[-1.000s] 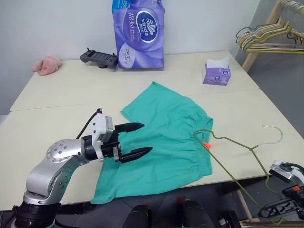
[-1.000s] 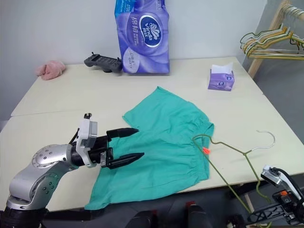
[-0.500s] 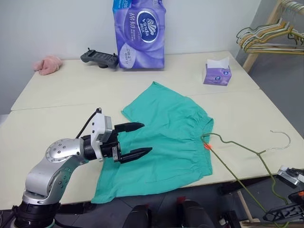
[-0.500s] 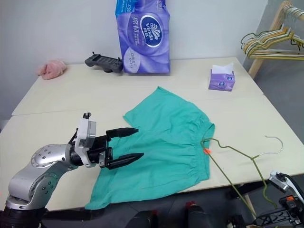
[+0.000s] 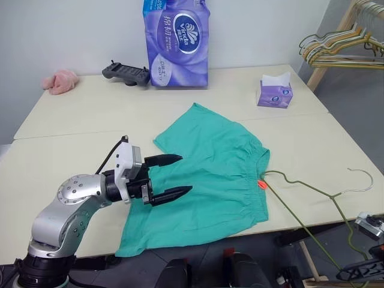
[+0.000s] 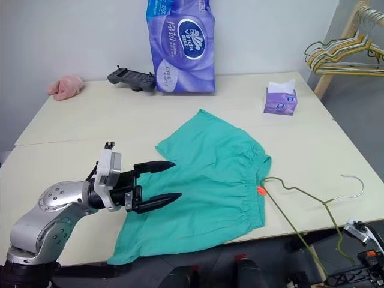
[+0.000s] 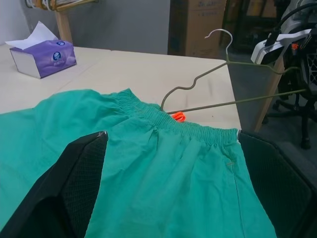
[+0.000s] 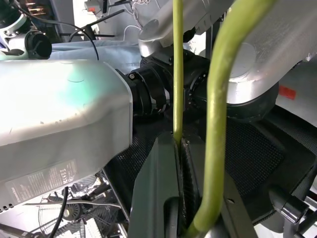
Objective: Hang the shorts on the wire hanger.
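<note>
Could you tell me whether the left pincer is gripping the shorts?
No, the left pincer hovers open above the shorts, with both its fingers spread apart and no cloth between them.

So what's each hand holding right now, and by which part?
Right hand pinches the wire hanger by a lower wire, off the table edge. Left hand holds nothing.

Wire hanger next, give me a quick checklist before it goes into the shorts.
1. Right gripper shut on the wire hanger: ok.
2. Left gripper open, above the shorts: ok.
3. Shorts lying flat on the table, waistband toward the hanger: ok.
4. Hanger inside the waistband: not ok, its end lies just outside, by the orange tag.
5. Waistband lifted open: not ok.
</note>
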Controlling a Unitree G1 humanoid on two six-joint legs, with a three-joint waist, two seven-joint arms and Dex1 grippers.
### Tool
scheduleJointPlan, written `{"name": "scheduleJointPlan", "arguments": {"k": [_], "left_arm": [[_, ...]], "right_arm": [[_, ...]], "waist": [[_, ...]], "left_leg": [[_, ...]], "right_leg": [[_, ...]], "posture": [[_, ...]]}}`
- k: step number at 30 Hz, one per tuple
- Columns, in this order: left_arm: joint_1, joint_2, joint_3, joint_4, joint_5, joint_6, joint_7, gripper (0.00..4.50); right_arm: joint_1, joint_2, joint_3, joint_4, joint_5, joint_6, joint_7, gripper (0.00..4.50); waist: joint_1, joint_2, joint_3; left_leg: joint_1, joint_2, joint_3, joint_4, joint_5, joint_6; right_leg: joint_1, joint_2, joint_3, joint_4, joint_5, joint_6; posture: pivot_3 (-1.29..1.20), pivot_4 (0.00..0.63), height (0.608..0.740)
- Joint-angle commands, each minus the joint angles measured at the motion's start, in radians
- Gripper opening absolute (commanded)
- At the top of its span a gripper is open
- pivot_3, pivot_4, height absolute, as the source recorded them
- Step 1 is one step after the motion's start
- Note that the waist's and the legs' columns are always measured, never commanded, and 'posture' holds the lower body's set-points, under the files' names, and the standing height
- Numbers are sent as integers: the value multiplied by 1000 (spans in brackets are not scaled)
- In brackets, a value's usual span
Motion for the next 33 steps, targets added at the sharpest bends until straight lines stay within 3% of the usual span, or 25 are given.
{"name": "scheduleJointPlan", "arguments": {"k": [1, 6, 11, 16, 27, 33], "left_arm": [[-20, 11, 8, -16, -12, -5, -6, 4471], [-38, 16, 10, -2, -5, -8, -7, 4471], [-44, 16, 10, -1, -3, -9, -2, 4471], [-37, 20, 16, -3, -6, -10, -2, 4471], [-32, 13, 8, -2, -5, -16, -3, 4471], [-38, 16, 5, 4, -5, -15, -12, 4471]], "right_arm": [[-53, 3, -13, -66, 41, 25, 30, 0], [-199, 63, 43, -71, 52, 67, -7, 0], [-224, 63, 79, -72, 35, 78, 2, 0], [-203, 48, 73, -63, 34, 73, 16, 0], [23, 3, -57, -35, 4, 5, 56, 0], [52, 20, -74, -32, -1, -12, 39, 0]], "waist": [[-1, 0, 0], [-3, -1, 3], [1, -1, 6], [5, 0, 6], [15, 0, 7], [15, 0, 9]], "left_leg": [[0, 0, 0, 0, 0, 0], [0, 0, -1, 0, 0, 0], [-1, 0, -1, 0, 0, 0], [-1, 0, -1, 0, 0, 0], [-1, 0, 0, 0, 0, 0], [-1, 0, 0, 0, 0, 0]], "right_leg": [[0, 0, 0, 0, 0, 0], [0, 1, -1, -1, 0, 0], [1, 1, -1, -4, 0, 0], [1, 0, 0, -7, 1, 2], [2, 0, 0, -8, 2, 2], [3, 0, 0, -9, 2, 2]], "posture": [[-33, 167, 740], [-27, 169, 740], [-20, 168, 740], [-16, 170, 740], [-31, 175, 740], [-31, 175, 740]]}}
